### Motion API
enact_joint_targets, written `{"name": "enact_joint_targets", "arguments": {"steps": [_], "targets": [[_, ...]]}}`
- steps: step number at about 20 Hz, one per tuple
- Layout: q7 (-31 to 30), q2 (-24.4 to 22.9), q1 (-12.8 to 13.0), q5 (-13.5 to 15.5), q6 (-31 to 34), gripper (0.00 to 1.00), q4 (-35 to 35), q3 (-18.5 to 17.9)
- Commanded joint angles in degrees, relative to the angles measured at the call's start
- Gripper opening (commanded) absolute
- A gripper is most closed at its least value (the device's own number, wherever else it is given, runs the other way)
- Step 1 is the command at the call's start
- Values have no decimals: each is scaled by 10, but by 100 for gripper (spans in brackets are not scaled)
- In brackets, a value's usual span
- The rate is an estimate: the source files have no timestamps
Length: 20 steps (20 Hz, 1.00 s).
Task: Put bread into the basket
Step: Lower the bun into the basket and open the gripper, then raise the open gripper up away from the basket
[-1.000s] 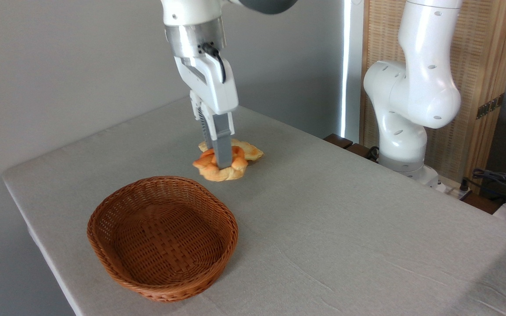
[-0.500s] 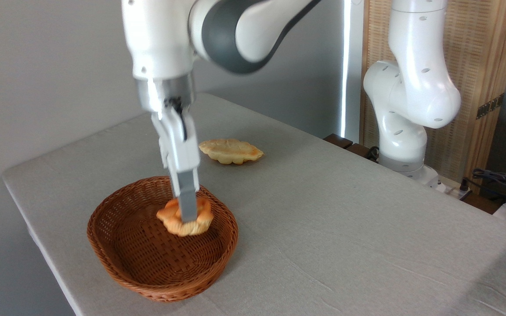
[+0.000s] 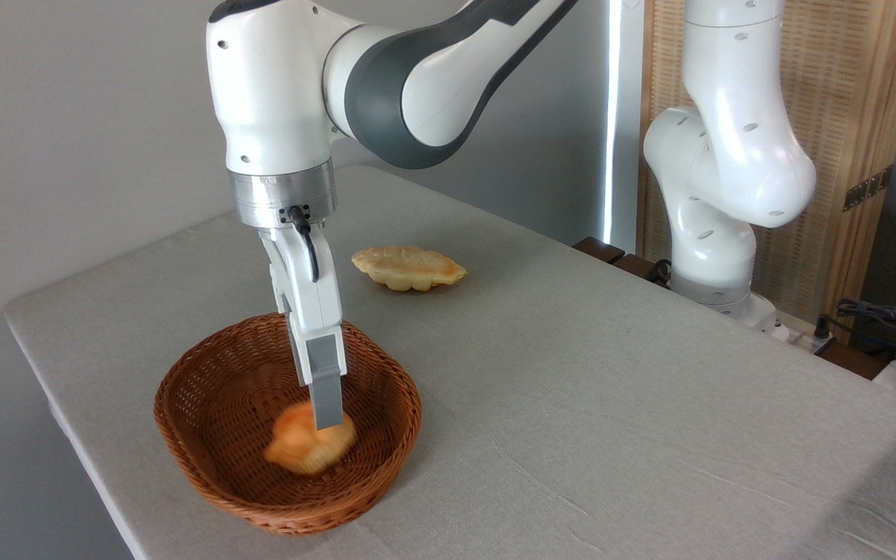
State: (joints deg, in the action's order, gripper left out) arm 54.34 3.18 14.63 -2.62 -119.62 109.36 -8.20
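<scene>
Fixed camera, 1 view. Basket: oval brown wicker, low sides, on the grey surface near its front-left edge. Inside it, toward the right half, the bread, 1 piece, nothing else in the basket.

Claw: pointing straight down into the basket, seen edge-on. 1 grey finger shows, its tip overlapping the bread's top. Spread, not pinching the bread.

Bread: orange-golden, rounded, blurred, so surface detail is unreadable. Resting on the weave or just above it, unclear.

Pale yellow flat pastry lies on the surface behind the basket, well apart.
</scene>
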Motion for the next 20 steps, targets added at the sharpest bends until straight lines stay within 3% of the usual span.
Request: {"name": "enact_joint_targets", "arguments": {"steps": [1, 8, 10, 14, 17, 20], "targets": [[9, -3, 5, -12, -2, 100, 2, -6], [0, -30, 4, -2, 9, 100, -13, -9], [-11, -45, 3, 10, 51, 100, -33, -11], [-39, -47, -26, 60, 245, 100, -139, -4], [-71, -47, -31, 54, 272, 100, -154, 10], [-138, -48, -96, 50, 271, 100, -155, 83]]}}
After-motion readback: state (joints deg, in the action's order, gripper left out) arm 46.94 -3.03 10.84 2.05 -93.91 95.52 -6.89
